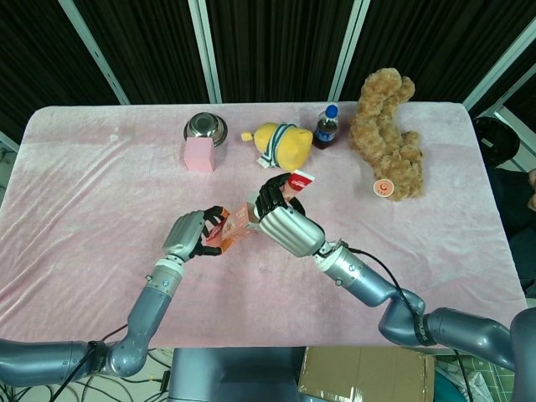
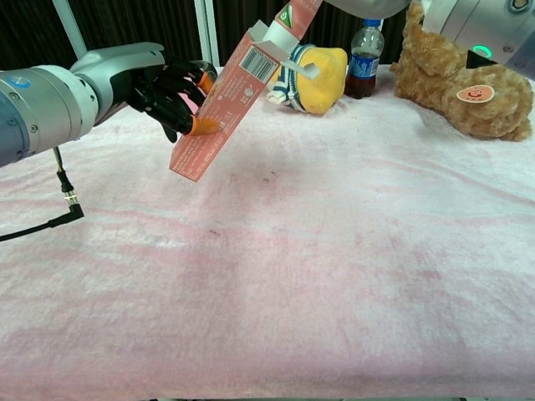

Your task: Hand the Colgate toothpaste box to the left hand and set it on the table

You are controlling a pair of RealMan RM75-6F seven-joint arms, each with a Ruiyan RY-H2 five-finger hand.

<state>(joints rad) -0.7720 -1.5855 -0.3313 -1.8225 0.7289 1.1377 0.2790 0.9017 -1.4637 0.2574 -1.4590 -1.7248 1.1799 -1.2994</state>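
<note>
The red Colgate toothpaste box point(image 1: 237, 224) hangs tilted above the pink table point(image 1: 100, 193), held between my two hands. My left hand point(image 1: 186, 234) grips its lower end, fingers wrapped around it. My right hand point(image 1: 285, 224) holds the tube in the box's open top, and the tube's far end sticks out past its dark fingers. In the chest view the box point(image 2: 230, 92) slants from lower left to upper right, its lower end in my left hand point(image 2: 159, 88). There the top edge of the frame cuts off the tube and the right hand.
Along the far side stand a steel bowl point(image 1: 205, 127), a pink block point(image 1: 199, 155), a yellow plush toy point(image 1: 283, 142), a cola bottle point(image 1: 326, 127) and a brown teddy bear point(image 1: 389, 142). Bare pink cloth point(image 2: 292, 276) stretches in front of the hands.
</note>
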